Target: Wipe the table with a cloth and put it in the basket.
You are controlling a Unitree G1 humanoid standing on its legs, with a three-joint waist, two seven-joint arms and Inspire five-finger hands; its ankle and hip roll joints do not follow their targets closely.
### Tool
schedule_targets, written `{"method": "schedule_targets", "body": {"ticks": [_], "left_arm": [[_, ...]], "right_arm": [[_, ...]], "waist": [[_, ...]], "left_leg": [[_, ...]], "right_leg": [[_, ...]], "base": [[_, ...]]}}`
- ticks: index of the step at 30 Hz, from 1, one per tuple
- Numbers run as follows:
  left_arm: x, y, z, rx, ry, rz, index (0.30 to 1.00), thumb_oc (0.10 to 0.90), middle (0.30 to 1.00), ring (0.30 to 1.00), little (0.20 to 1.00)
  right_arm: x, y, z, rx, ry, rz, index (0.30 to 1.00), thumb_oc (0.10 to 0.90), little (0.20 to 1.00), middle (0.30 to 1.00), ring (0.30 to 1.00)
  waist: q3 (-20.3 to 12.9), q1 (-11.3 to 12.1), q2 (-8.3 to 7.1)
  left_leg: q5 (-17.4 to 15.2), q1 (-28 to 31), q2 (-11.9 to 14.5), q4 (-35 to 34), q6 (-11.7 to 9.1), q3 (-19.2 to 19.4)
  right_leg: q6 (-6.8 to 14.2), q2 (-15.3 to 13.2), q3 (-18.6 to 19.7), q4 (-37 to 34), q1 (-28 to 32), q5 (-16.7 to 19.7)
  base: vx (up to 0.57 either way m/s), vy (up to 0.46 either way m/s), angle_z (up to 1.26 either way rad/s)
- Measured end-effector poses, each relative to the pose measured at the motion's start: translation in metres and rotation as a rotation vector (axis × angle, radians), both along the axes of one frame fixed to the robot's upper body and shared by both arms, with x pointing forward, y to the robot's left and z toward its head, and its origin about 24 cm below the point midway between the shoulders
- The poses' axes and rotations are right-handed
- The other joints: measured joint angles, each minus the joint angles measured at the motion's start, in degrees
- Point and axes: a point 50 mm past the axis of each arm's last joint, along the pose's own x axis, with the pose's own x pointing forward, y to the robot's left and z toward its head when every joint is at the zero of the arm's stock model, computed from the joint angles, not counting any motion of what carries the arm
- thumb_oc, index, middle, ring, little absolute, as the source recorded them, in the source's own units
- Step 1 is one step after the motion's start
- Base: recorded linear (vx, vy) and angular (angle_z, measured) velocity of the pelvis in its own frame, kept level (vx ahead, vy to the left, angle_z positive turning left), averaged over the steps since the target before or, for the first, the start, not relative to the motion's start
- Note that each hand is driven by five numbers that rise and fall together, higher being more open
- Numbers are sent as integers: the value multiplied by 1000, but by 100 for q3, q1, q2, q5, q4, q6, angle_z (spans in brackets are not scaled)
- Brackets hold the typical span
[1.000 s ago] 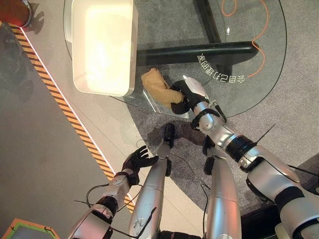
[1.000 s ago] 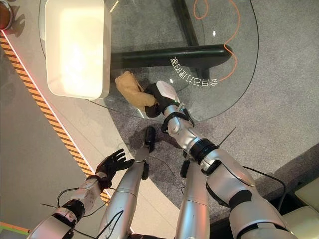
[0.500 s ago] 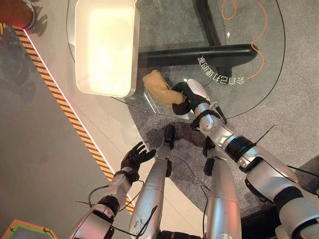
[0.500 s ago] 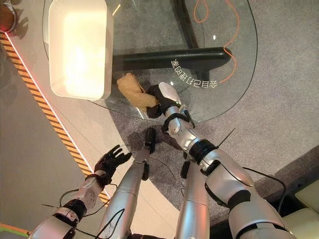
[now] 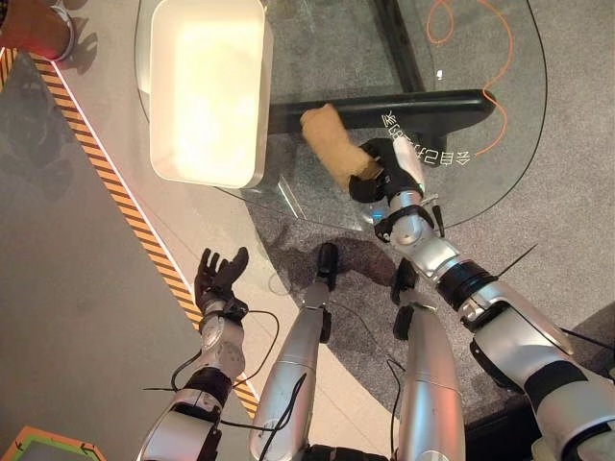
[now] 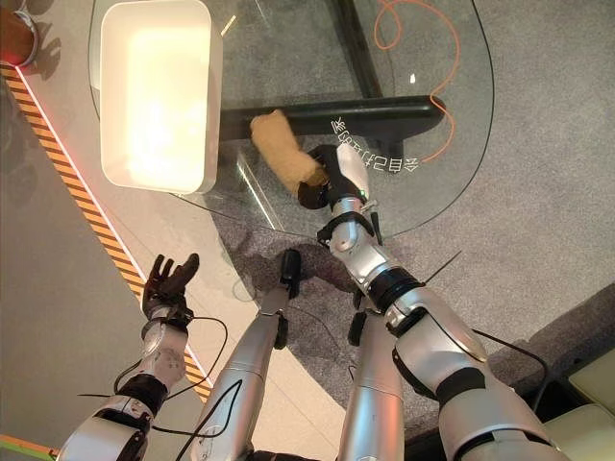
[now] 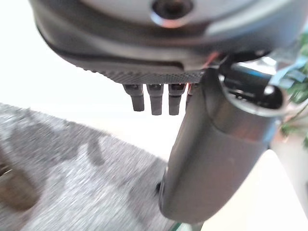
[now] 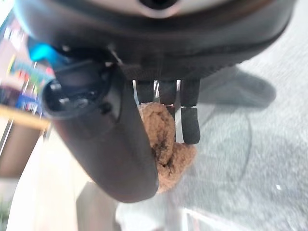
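The right hand (image 5: 389, 171) grips one end of the tan cloth (image 5: 332, 146), thumb and fingers (image 8: 190, 124) curled round the bunched fabric, as the right wrist view shows. From that hand the cloth runs out toward 10 o'clock, and that is its long axis, pointing straight at the white basket (image 5: 161, 108). The cloth's free end lies near the basket's right wall but apart from it, with a strip of bare glass between them. Whether the cloth rests flat on the glass or is raised a little, I cannot tell.

The left hand (image 5: 217, 277) is held off the counter at about 7 o'clock from the cloth, over the floor, fingers spread and relaxed, holding nothing. The right hand holds the cloth, so the drop looks like its job, but for now it carries on toward the upper right, away from the basket.

The counter (image 5: 500, 163) is a round glass top on a black frame, with grey carpet showing through it. A striped hazard tape line (image 5: 115, 192) crosses the pale floor at 8 o'clock.
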Motion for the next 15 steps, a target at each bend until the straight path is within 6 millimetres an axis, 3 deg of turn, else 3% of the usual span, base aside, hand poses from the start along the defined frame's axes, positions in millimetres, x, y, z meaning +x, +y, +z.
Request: {"method": "schedule_targets", "body": {"ticks": [8,15], "left_arm": [[4,28,29,-23,-49,299,900,800,900,900,900],[9,31,64,102,-138,396,900,800,900,900,900]], "right_arm": [[-10,-10,-1,80,-51,-33,300,100,200,300,300],[-18,-12,-5,137,-69,-33,300,100,200,300,300]], "waist": [[4,-17,-6],[19,-21,-30]], "left_leg": [[0,1,67,-54,0,0],[-1,22,84,-58,1,-4]], "right_leg": [[-17,93,1,-114,34,64],[-7,118,-7,-205,107,91]], "base": [[-20,-28,-3],[-13,-19,0]]}}
